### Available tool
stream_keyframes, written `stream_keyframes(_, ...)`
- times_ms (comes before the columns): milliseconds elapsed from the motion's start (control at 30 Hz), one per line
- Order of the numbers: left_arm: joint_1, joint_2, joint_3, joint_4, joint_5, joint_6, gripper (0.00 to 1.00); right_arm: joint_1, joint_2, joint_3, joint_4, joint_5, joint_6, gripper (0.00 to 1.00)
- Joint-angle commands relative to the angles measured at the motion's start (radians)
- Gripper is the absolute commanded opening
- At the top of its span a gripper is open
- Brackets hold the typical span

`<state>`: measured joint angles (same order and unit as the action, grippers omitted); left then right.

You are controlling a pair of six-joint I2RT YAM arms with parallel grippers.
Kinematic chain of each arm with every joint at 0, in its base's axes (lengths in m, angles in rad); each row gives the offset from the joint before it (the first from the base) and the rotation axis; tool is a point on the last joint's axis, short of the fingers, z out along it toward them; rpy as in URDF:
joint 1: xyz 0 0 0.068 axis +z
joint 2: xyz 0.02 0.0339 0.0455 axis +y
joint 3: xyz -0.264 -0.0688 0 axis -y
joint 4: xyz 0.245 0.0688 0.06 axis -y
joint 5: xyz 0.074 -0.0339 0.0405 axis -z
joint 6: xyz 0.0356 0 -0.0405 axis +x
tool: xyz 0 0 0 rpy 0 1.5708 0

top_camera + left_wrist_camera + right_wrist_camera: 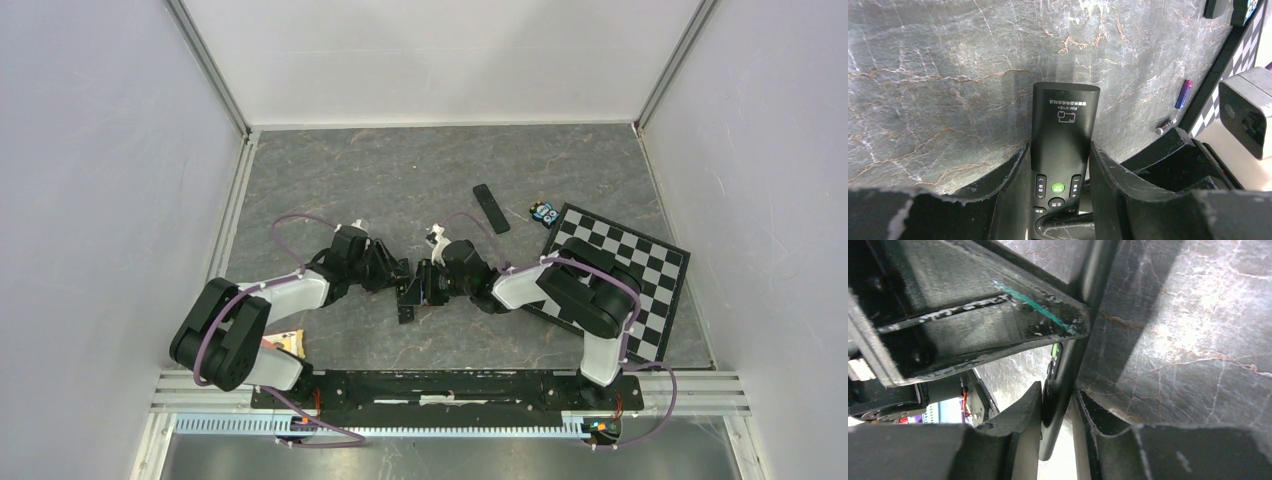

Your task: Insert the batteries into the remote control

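Left claw fingers fill the bottom of its wrist view. They are closed on the two long sides of the remote, which lies button face up. The right claw comes from the other side of the remote. Its fingers sit on the face and the back of the remote's thin edge, and they look closed on it.

Two batteries lie on the tabletop to the right of the remote, apart from it. The blue battery is farther off and the dark battery is closer. Both are just beside the checkerboard. A third battery I cannot find for sure. The cover lies well beyond the remote.

I see these risks:
- Both claws hold one remote, so if they pull or turn differently, it can twist, slip out or drop.
- The button face is up, so I judge the battery bay is on the hidden side. The turn-over is the moment when the grip can fail.
- The batteries are thin and round. A touch can roll them, and the checkerboard edge beside them leaves little room for fingers.

On the remote, upside down in the left wrist view, the print reads about "RM-V16+", with a small outlined logo below it. A line of small characters there I cannot read. The green button and its neighbours carry marks too small to read.
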<state>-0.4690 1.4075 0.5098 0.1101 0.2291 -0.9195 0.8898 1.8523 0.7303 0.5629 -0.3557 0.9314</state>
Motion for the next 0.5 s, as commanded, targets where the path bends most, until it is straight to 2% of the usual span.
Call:
stream_keyframes(0,-0.005,-0.030,0.008,0.035,0.024,-0.040,0.39,0.012,0.027,0.046,0.069,0.010,0.016,0.25)
stream_keyframes(100,-0.003,-0.058,0.020,-0.005,-0.001,-0.018,0.48,0.013,0.008,0.040,0.063,0.038,0.000,0.12)
stream_keyframes(167,0.004,-0.091,0.035,-0.028,0.000,0.000,0.62,0.013,-0.027,0.040,0.022,0.074,-0.046,0.07)
stream_keyframes(267,0.025,-0.143,0.081,-0.077,0.058,0.048,0.99,0.013,-0.098,0.049,-0.054,0.129,-0.151,0.01)
stream_keyframes(467,0.047,-0.275,0.221,-0.255,0.082,0.149,1.00,0.012,-0.214,0.126,-0.283,0.256,-0.407,0.00)
